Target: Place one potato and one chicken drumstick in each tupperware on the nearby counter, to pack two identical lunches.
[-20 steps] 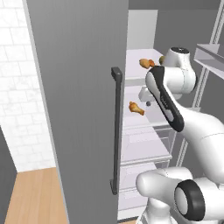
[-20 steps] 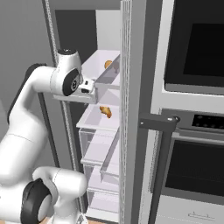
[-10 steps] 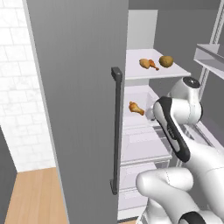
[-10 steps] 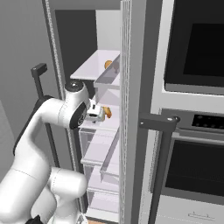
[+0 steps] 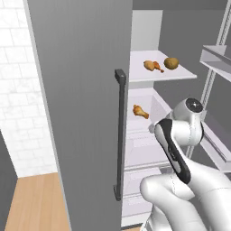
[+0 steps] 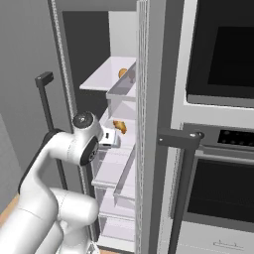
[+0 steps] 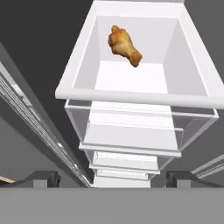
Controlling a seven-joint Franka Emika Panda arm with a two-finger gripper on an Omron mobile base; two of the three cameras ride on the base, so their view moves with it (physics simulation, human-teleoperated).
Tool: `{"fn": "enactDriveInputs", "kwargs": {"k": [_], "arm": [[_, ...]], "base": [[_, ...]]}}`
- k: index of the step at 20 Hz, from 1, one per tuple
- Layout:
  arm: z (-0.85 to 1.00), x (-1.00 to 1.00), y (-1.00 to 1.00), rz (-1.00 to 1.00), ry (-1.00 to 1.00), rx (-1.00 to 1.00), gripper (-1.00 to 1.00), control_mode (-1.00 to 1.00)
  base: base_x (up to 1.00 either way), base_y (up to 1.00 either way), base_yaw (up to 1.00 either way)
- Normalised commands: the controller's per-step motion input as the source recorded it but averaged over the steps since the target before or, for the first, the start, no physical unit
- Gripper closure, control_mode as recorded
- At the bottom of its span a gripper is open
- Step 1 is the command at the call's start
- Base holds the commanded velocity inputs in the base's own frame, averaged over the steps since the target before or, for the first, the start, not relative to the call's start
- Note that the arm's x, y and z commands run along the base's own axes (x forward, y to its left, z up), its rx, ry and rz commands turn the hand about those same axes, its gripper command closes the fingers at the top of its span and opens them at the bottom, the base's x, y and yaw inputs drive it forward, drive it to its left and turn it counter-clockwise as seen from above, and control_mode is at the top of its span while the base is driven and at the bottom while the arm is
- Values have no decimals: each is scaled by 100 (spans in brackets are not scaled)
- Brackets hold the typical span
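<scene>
Since a second ago our arm [image 5: 180,149] has swung down from the top shelf to the level below, and we take that as a change of target inside the open fridge. Its grey door [image 5: 81,103] stands wide on the left base view, with the dark bar handle [image 5: 120,135] on its edge. On the upper shelf [image 5: 158,74] one drumstick [image 5: 152,66] and a potato [image 5: 171,62] lie just beside each other, untouched. Lower down, a white drawer bin [image 7: 131,96] holds a second drumstick [image 7: 124,45] near its back wall, and our hand camera looks straight along the bin at it. Our gripper [image 7: 112,179] has also widened over that second: its two dark tips now stand far apart at the bottom of the hand view, with nothing between them. The drumstick in the bin lies well ahead of them, so we have not reached it yet.

For the task, we judge this the start of the first pick. No food is in hand, nothing looks packed yet, and we will need to reach deeper over the bin's front rim before closing.
</scene>
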Motion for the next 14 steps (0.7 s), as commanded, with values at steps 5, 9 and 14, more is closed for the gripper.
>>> {"fn": "enactDriveInputs", "kwargs": {"k": [5,9,14], "arm": [[-4,63,-1,1,1,-5,-100,-100],[0,59,-20,5,6,0,-100,-100],[0,60,-20,7,6,0,-100,-100]], "base": [[0,0,0],[0,0,0],[0,0,0]]}}
